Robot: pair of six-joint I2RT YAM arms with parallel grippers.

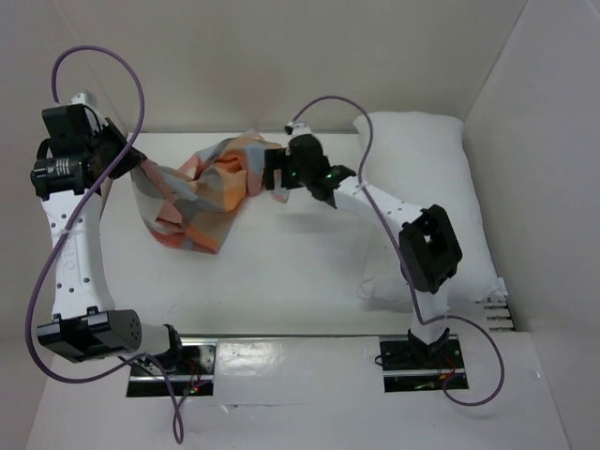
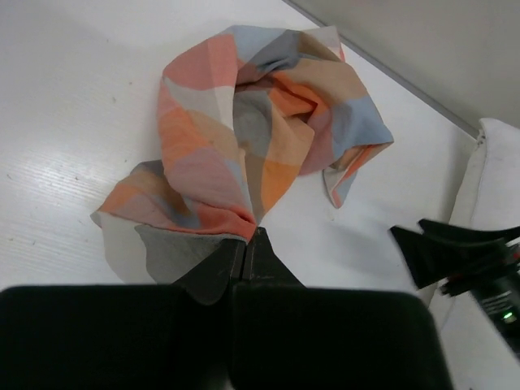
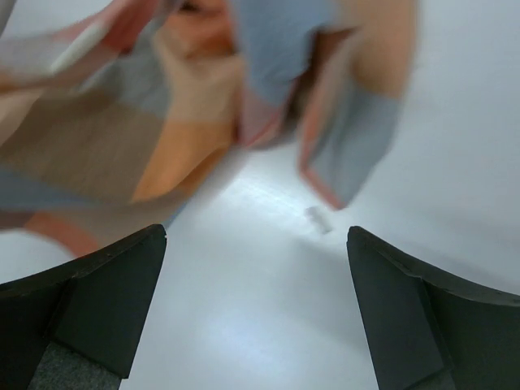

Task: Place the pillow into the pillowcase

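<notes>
Top: pillowcase crumpled on tabletop, pillow well to its right. Left wrist: left claw pinched closed on a pillowcase corner. Right wrist: right claw spread wide, empty, near the fabric.

In the right wrist view we see the pillowcase only as a blur, cut off by the top and left edges. A small white speck below it is too smeared for us to name. From the left wrist we get only a strip of the pillow at the right edge. From above, the right arm covers part of the pillow, and we cannot make out the fingertips of the left gripper against the cloth.
</notes>
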